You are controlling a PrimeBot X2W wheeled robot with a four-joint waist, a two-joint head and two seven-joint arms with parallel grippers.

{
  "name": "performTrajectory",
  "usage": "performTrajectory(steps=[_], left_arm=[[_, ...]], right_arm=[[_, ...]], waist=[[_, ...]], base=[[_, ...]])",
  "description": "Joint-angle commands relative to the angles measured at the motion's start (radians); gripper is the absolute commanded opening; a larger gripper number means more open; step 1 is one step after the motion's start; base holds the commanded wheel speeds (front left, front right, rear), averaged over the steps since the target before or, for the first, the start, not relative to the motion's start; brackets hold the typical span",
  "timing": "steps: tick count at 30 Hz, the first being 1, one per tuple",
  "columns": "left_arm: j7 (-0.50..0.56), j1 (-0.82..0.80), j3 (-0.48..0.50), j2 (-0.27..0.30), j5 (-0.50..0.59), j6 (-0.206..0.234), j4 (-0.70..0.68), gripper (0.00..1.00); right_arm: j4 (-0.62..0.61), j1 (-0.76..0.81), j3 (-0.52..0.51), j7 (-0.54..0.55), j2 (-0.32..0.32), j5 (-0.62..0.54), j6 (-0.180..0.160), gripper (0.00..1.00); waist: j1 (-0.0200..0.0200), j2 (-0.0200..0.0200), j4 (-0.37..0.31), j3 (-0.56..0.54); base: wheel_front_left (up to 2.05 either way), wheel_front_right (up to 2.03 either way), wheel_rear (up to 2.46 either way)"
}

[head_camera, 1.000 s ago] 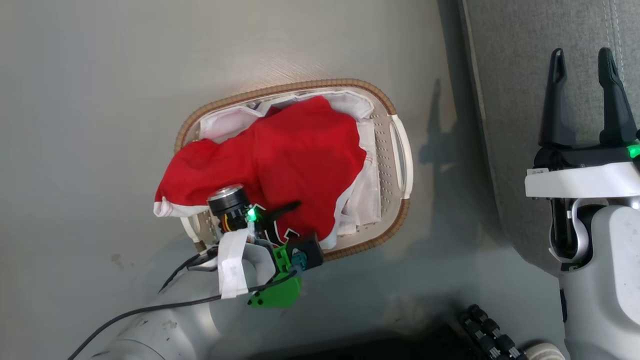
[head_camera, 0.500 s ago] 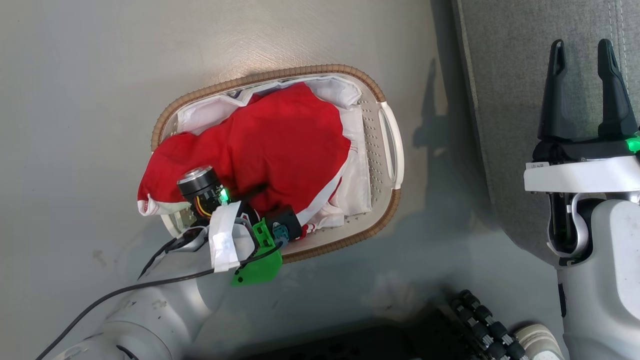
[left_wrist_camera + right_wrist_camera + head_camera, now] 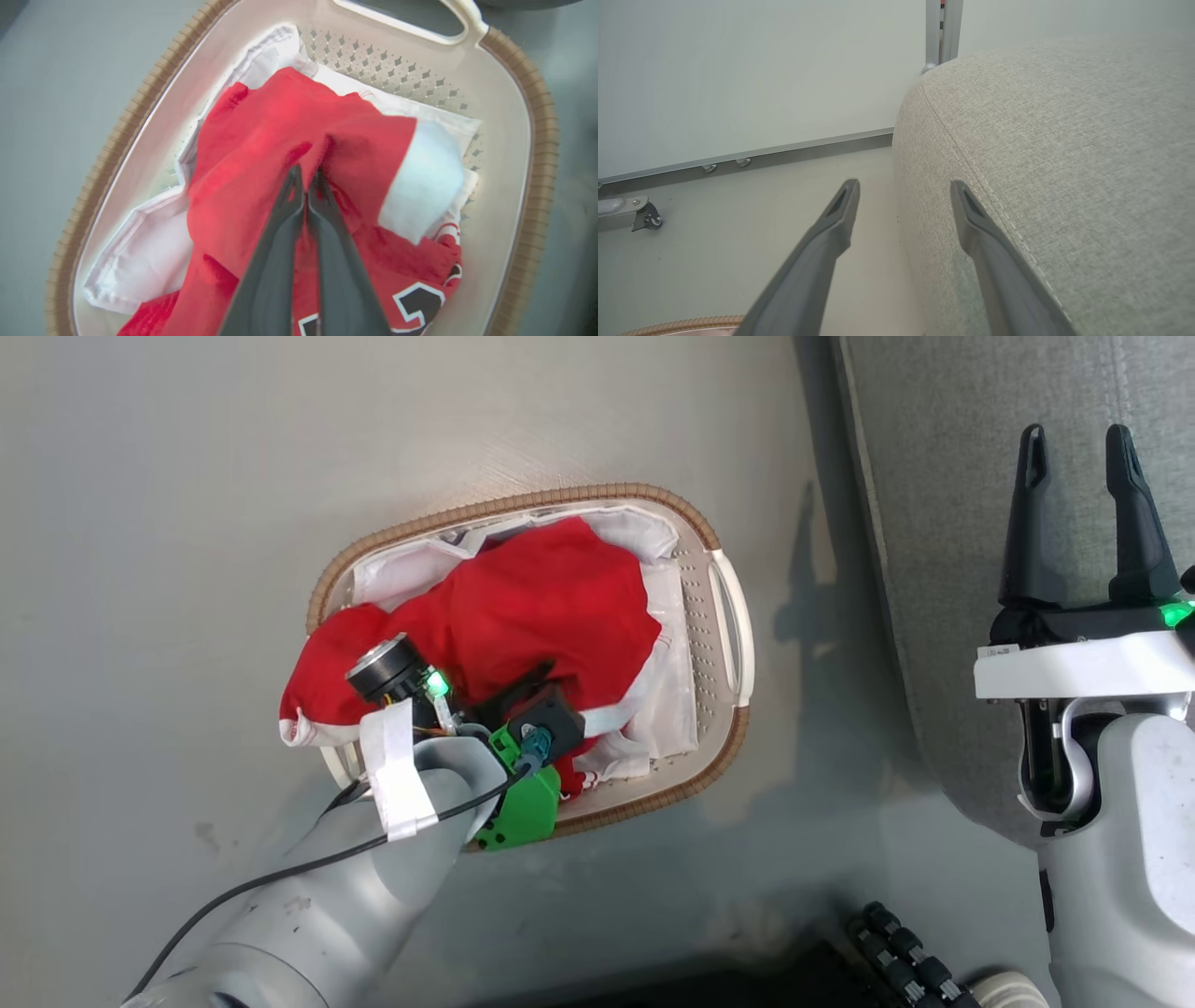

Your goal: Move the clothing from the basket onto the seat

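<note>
Pinching a fold of the red clothing (image 3: 261, 140), left claw (image 3: 306, 176) has fingers pressed together, garments heaped in the basket (image 3: 542, 140) over a white liner (image 3: 140, 252); basket sits on the floor (image 3: 187, 523) near the grey seat (image 3: 934, 476); right claw (image 3: 1075, 443) wide open, empty, over seat edge

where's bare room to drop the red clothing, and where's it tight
The seat is bare beyond the stitched seam, by the open right gripper. Bare floor lies between basket and seat. Crowded: the basket, heaped with clothing pinched by the left gripper.
</note>
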Motion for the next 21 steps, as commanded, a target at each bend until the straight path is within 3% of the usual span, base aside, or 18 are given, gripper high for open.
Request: performTrajectory(steps=[1, 10, 21], left_arm=[[-0.005, 0.02, 0.012, 0.022, -0.015, 0.01, -0.03, 0.0], [-0.005, 0.11, 0.068, 0.125, -0.025, 0.036, -0.288, 0.0], [-0.005, 0.148, 0.11, 0.237, -0.013, 0.003, -0.475, 0.0]], right_arm=[[0.006, 0.014, -0.004, -0.005, -0.004, -0.009, 0.0, 1.0], [0.056, 0.084, -0.014, -0.005, -0.004, -0.043, 0.0, 1.0], [0.126, 0.21, 0.0, -0.005, -0.004, -0.076, 0.0, 1.0]], waist=[[-0.0001, 0.0, 0.012, -0.039], [-0.0001, 0.0, 0.052, -0.213], [-0.0001, 0.0, 0.086, -0.473]], base=[[0.0, 0.0, 0.0], [0.0, 0.0, 0.0], [0.0, 0.0, 0.0]])
